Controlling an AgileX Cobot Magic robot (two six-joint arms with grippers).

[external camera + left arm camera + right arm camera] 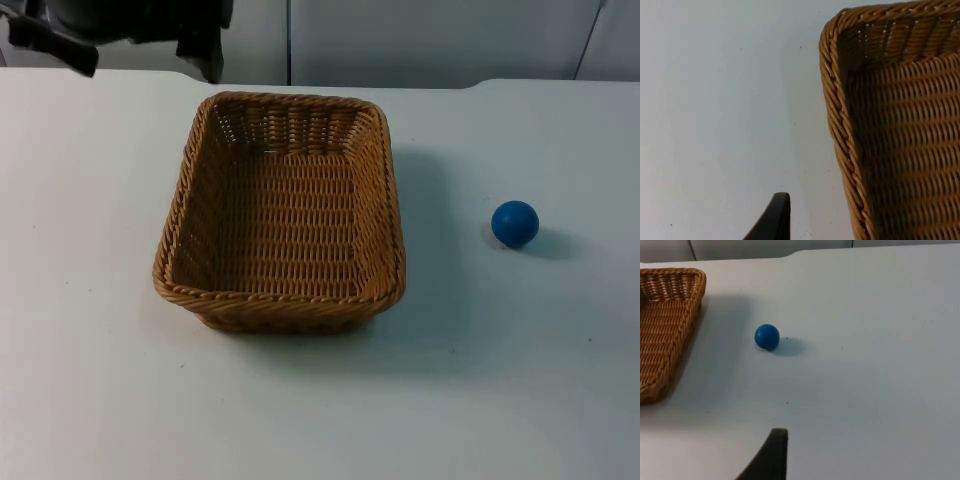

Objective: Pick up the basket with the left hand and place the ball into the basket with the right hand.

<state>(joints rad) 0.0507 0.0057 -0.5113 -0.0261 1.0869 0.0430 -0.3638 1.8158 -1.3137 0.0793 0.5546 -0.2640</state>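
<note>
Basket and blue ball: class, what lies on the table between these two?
Nothing: between the basket and the blue ball there is bare white table, with the basket's shadow on it. The top view and the right wrist view both show this.

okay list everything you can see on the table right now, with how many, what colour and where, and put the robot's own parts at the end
basket: one, brown wicker, empty, standing at the middle of the table.
ball: one, blue, on the table to the right of the basket, apart from it.
table: one, white, under everything.
partition wall: one, grey, behind the table's far edge.
left gripper: one, black, above the table's far left, near the basket's far left corner.
right gripper: one black fingertip, above the table, ball ahead of it.
</note>
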